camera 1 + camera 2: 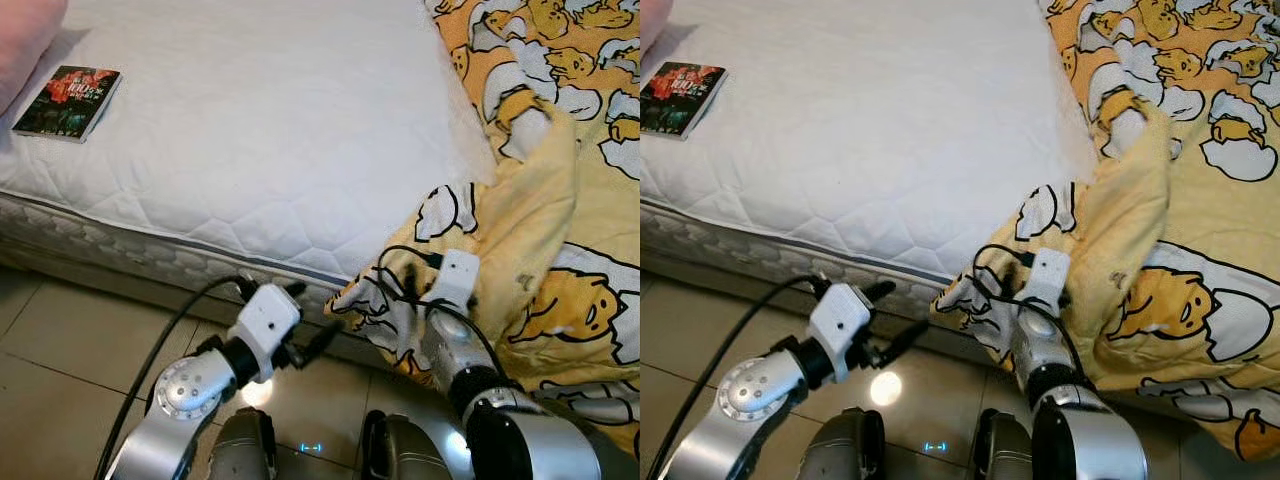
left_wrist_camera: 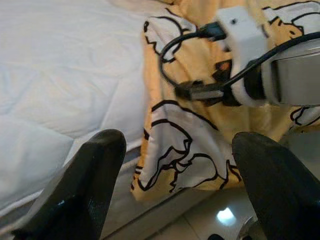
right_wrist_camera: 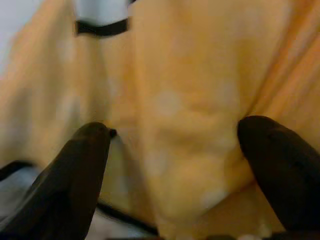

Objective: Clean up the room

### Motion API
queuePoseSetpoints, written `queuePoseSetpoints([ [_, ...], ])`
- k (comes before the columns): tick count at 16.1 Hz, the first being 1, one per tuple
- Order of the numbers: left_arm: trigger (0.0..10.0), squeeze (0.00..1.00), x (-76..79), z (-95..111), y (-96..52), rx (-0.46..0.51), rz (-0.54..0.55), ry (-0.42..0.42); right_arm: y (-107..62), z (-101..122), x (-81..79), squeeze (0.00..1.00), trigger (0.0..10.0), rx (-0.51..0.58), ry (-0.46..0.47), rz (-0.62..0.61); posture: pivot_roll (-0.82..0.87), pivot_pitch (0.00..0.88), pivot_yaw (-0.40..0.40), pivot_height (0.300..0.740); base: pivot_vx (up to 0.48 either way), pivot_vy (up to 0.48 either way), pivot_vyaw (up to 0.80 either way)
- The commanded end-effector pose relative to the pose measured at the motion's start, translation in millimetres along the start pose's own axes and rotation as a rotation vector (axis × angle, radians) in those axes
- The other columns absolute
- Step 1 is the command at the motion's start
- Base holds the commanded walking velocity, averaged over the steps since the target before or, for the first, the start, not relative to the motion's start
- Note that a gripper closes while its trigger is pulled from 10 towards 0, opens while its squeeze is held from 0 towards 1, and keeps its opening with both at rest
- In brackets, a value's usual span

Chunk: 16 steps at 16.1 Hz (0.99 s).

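Note:
A yellow blanket (image 1: 590, 120) printed with cartoon egg figures covers the right side of the bed, and its corner (image 1: 400, 300) hangs over the mattress edge toward the floor. My right gripper (image 3: 175, 145) is pushed against a fold of that blanket, its fingers (image 3: 85, 165) wide apart and open with yellow cloth between them. My left gripper (image 1: 312, 316) hovers low beside the bed edge, open and holding nothing, pointing at the hanging corner (image 2: 175, 145). A dark-covered book (image 1: 68, 102) lies on the bare mattress at the far left.
The white quilted mattress (image 1: 280, 130) takes up most of the view. A pink pillow (image 1: 25, 40) sits at its far left corner. Beige floor tiles (image 1: 60, 340) run along the bed's side below my arms.

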<state>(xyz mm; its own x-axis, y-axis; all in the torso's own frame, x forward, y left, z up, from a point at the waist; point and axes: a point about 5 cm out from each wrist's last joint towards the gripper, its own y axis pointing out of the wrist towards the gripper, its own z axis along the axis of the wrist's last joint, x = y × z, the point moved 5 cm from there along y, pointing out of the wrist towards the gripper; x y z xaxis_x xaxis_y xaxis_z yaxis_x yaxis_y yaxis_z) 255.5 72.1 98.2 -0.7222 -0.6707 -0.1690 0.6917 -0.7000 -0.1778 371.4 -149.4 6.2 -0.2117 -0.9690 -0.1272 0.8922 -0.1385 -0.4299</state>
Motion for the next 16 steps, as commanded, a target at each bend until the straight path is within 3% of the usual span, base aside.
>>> queuePoseSetpoints([
  [1, 10.0, 0.00, 4.9, 0, -0.2, 0.003, -0.021, 0.003, -3.5, -22, -5.5, 0.00, 10.0, -0.101, 0.012, 0.029, 0.23, 0.201, -0.014, 0.699, 0.000, 0.000, 0.00],
  [3, 10.0, 0.00, 4.8, 0, 0.3, 0.003, -0.022, 0.006, -5.1, -36, 1.4, 0.00, 10.0, -0.182, 0.058, -0.008, 0.24, 0.199, -0.016, 0.699, 0.000, 0.000, 0.00],
  [5, 10.0, 0.00, 5.0, -1, -0.7, 0.003, -0.026, 0.005, -5.4, -39, 3.0, 0.00, 10.0, -0.207, 0.032, -0.010, 0.24, 0.201, -0.017, 0.699, 0.000, 0.000, 0.00],
  [7, 10.0, 0.00, 8.9, -1, -1.5, 0.005, -0.046, 0.001, -5.7, -40, 0.7, 0.00, 0.0, -0.215, 0.042, 0.008, 0.24, 0.205, -0.019, 0.699, 0.000, 0.000, 0.00],
  [10, 10.0, 0.00, 11.5, -1, -1.7, 0.004, -0.054, 0.001, -8.0, -44, -12.7, 0.00, 0.0, -0.225, 0.025, 0.076, 0.24, 0.210, -0.020, 0.699, 0.000, 0.000, 0.00],
  [12, 10.0, 0.00, 11.9, -2, -1.6, 0.002, -0.056, 0.001, -11.4, -46, -30.2, 0.00, 0.0, -0.218, -0.002, 0.154, 0.24, 0.213, -0.019, 0.699, 0.000, 0.000, 0.00],
  [15, 10.0, 0.00, 12.0, -3, -1.3, -0.001, -0.057, 0.001, -21.1, -54, -62.7, 0.00, 0.0, -0.213, -0.062, 0.302, 0.24, 0.217, -0.019, 0.699, 0.000, 0.000, 0.00],
  [16, 10.0, 0.00, 12.4, -3, -1.0, -0.004, -0.056, 0.001, -34.0, -72, -82.2, 0.00, 0.0, -0.249, -0.102, 0.396, 0.24, 0.220, -0.021, 0.699, 0.000, 0.000, 0.00],
])
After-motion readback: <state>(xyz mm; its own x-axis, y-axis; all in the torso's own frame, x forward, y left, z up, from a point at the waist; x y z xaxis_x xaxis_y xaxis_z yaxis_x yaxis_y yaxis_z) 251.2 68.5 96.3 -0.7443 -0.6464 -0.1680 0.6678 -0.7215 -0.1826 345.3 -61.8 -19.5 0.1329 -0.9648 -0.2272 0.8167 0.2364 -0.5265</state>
